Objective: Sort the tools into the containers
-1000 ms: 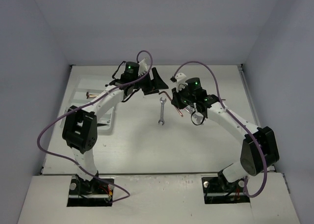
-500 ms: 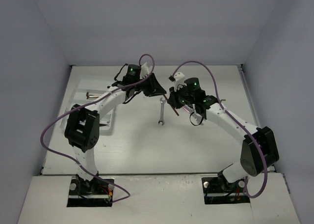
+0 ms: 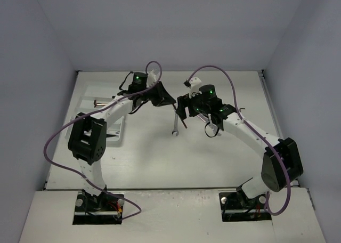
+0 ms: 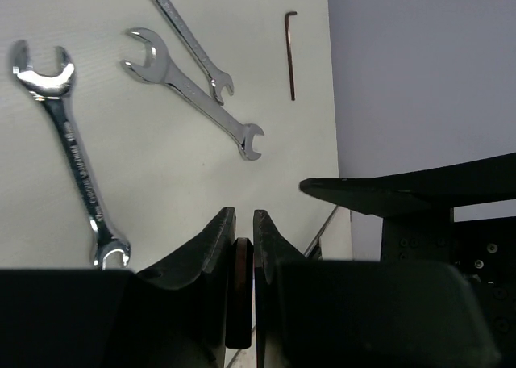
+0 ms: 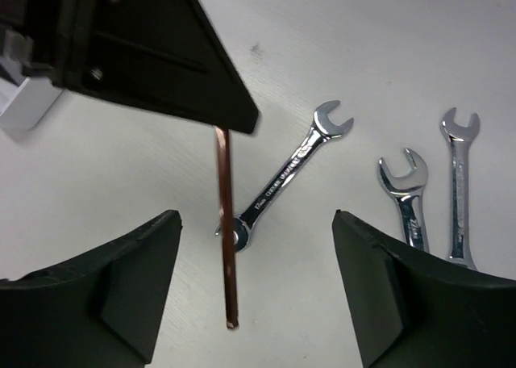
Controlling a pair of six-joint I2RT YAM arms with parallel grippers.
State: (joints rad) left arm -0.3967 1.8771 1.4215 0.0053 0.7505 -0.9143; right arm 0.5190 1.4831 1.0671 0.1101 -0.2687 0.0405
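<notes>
A red-brown hex key (image 5: 226, 223) hangs in the air above the table, and my left gripper (image 4: 240, 223) is shut on its upper end (image 4: 240, 291). My right gripper (image 5: 254, 255) stands open around the key's lower part, with both fingers well clear of it. In the top view the two grippers (image 3: 166, 100) (image 3: 183, 108) meet at mid-table over a silver wrench (image 3: 175, 123). Three silver wrenches (image 4: 74, 158) (image 4: 193, 94) (image 4: 185, 37) lie below, with a second hex key (image 4: 290, 55) beyond them. The white tray (image 3: 116, 132) sits at the left, partly hidden by my left arm.
The tray's corner (image 5: 24, 110) shows at the left of the right wrist view. A brownish tool (image 3: 99, 102) lies at the tray's far end. The grey back wall (image 4: 419, 69) rises just past the table's far edge.
My left gripper has closed on the hex key, and my right gripper, shut on it before, has opened and let it go. Both wrists have shifted slightly left.
</notes>
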